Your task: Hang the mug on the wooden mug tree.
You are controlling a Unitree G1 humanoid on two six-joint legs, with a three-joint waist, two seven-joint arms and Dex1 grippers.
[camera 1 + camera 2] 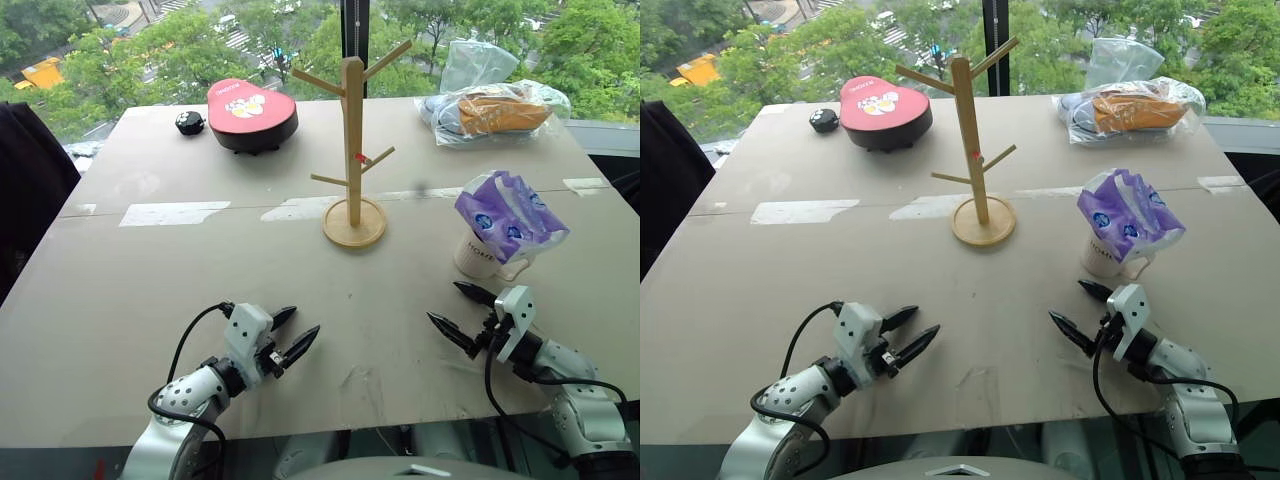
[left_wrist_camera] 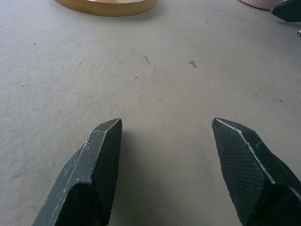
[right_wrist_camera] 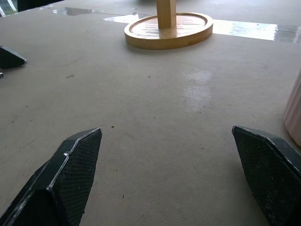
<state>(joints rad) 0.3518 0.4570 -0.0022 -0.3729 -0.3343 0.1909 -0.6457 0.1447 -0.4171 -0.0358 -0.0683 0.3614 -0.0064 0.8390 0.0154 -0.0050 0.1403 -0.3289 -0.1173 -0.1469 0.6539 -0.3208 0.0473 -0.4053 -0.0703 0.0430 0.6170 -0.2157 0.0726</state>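
The cream mug [image 1: 478, 259] stands upright on the table's right side, with a purple-and-white plastic bag [image 1: 508, 213] stuffed in its top and hiding its mouth. At the table's middle rises the wooden mug tree [image 1: 352, 140], its pegs bare and a red tag on one branch. My right gripper [image 1: 443, 301] hovers open just in front of the mug, apart from it; the mug's wall [image 3: 294, 109] lies beside its far finger. My left gripper [image 1: 306, 319] is open over bare table near the front edge, holding nothing. The tree's disc base [image 3: 167, 31] lies ahead of both.
A dark box with a red lid [image 1: 250, 113] and a small black round object [image 1: 190, 122] sit at the back left. Clear bags with a soft orange-brown and grey-blue item lie at the back right. Pale tape strips [image 1: 173, 212] cross the table. A dark garment [image 1: 28, 185] hangs at the left edge.
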